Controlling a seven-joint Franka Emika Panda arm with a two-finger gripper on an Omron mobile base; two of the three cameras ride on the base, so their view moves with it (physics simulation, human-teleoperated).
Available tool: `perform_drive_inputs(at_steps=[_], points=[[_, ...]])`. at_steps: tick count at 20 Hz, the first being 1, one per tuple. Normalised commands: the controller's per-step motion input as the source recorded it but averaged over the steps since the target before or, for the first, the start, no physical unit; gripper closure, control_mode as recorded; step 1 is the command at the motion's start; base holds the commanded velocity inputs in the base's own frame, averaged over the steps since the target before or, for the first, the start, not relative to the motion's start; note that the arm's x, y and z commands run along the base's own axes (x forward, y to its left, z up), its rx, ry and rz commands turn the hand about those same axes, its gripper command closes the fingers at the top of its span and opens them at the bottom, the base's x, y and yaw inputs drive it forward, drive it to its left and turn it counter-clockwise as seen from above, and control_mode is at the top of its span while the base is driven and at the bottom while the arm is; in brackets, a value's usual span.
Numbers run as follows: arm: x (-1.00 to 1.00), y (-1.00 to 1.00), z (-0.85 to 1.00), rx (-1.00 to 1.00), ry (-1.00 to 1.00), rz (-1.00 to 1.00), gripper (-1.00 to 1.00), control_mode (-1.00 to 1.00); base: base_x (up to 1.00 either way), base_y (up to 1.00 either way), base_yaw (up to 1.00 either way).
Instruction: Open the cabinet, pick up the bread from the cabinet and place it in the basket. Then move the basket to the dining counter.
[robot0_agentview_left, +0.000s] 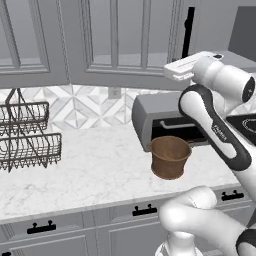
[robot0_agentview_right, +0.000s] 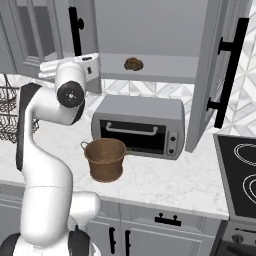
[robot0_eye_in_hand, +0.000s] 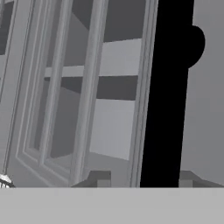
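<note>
With the gripper (robot0_eye_in_hand: 144, 183) closed partway round the cabinet (robot0_agentview_right: 150, 30) left door's black handle (robot0_eye_in_hand: 165, 96), pull it steadily outward along the hinge arc

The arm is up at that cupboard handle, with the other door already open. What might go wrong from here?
1. The gripper straddles the black handle off-centre, so it may slip off when pulling.
2. The bread sits near the shelf's front edge; a clumsy reach might knock it down, missing the basket.
3. The open door juts out beside the toaster oven, where the arm may bump it.
</note>
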Motion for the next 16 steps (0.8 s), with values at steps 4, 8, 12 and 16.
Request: perform_drive_inputs(at_steps=[4, 8, 12, 16], points=[[-1.0, 1.0, 0.0, 0.02, -0.01, -0.11, 1.0, -1.0, 0.0, 0.0, 0.0], [-1.0, 1.0, 0.01, 0.03, 0.0, -0.1, 1.0, -1.0, 0.0, 0.0, 0.0], [-1.0, 1.0, 0.01, 0.02, 0.0, -0.06, 1.0, -1.0, 0.0, 0.0, 0.0], [-1.0, 1.0, 0.0, 0.0, 0.01, -0.01, 1.0, -1.0, 0.0, 0.0, 0.0]])
